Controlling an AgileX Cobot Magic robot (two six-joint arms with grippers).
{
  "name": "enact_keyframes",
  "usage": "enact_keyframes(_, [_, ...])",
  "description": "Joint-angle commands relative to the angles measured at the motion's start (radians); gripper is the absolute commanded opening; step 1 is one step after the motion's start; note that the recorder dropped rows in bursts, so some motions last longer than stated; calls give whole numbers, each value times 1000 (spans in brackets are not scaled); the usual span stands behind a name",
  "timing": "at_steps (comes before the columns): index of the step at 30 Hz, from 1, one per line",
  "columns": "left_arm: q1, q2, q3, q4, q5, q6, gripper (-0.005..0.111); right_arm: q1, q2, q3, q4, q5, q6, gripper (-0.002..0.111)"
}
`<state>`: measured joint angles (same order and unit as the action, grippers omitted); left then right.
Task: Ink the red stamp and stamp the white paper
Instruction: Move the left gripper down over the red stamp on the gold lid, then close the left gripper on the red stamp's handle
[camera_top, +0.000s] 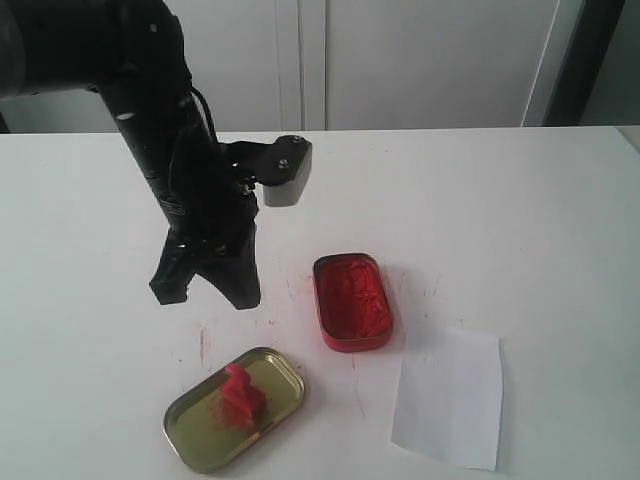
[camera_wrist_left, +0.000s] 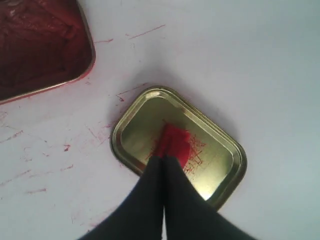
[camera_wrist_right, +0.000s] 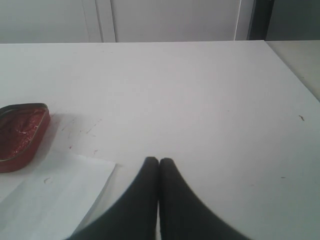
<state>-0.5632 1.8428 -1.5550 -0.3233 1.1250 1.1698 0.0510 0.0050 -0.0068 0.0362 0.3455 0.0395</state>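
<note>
progress: nothing done yet | red stamp (camera_top: 240, 392): in gold lid (camera_top: 192, 432), near left, ungrasped | left gripper (camera_wrist_left: 162, 159): pressed together, empty, hovering apart from stamp | right gripper (camera_wrist_right: 159, 161): pressed together, empty | white paper (camera_top: 450, 395): near right, unmarked | remaining: grasp, ink, stamp

lid (camera_top: 200, 440): glossy metal | red stamp (camera_top: 241, 394): plastic, probably | white paper (camera_top: 450, 398): matt

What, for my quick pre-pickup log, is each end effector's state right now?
Left end effector: closed, holding nothing; the red stamp sits free in the gold lid.
Right end effector: closed, holding nothing.
</note>
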Motion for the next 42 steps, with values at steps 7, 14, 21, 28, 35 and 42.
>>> enact_keyframes(7, [-170, -13, 67, 208, 96, -26, 0, 0, -5, 7, -7, -2, 1, 0])
enact_keyframes(14, [-158, -85, 193, 188, 5, -21, 0, 0, -5, 7, -7, -2, 1, 0])
enact_keyframes(21, [-135, -96, 266, 112, -146, 69, 0, 0, -5, 7, -7, -2, 3, 0])
enact_keyframes(28, [-38, -88, 264, -43, -134, 248, 0, 0, -5, 7, -7, -2, 21, 0])
enact_keyframes(35, [-38, -84, 268, -12, -175, 316, 3, 0, -5, 7, -7, -2, 21, 0])
enact_keyframes(42, [-38, -79, 268, -5, -175, 374, 31, 0, -5, 7, -7, -2, 21, 0])
